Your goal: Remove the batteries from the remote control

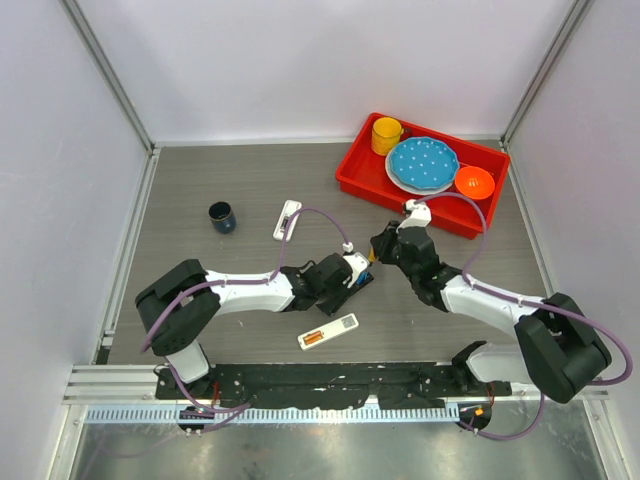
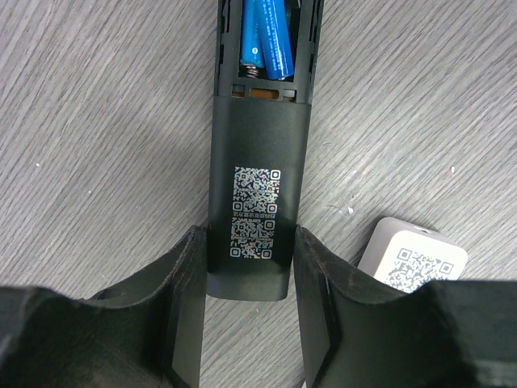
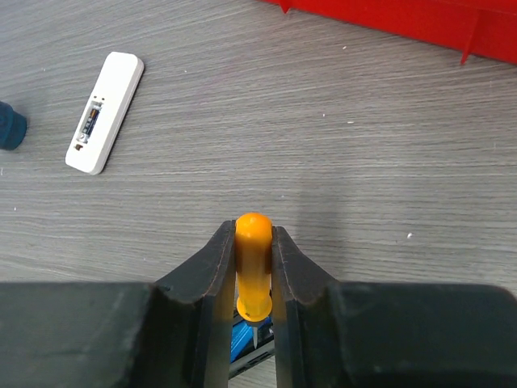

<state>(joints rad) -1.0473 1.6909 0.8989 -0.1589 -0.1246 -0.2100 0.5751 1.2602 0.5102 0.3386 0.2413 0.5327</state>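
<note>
Clamping the one black remote [image 2: 254,137] at its closed end, the left jaws hold it flat on the bench [image 1: 200,180]; two blue batteries [image 2: 277,40] sit in its open compartment. The right jaws pinch one orange-handled screwdriver [image 3: 253,267]. Two white remotes [image 1: 287,219] [image 1: 328,332] lie apart.

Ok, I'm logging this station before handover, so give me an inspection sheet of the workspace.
Surface: grey wood-grain table.
Job's things: black remote open, blue batteries inside; near white remote holds orange batteries; far white remote open, contents unclear.
Clutter: dark cup; red tray with yellow cup, blue plate, orange bowl.
Hands: left hand shut on black remote; right hand shut on orange screwdriver.
Cables: purple cables along left arm and right arm.
Surroundings: white walls, metal frame.
</note>
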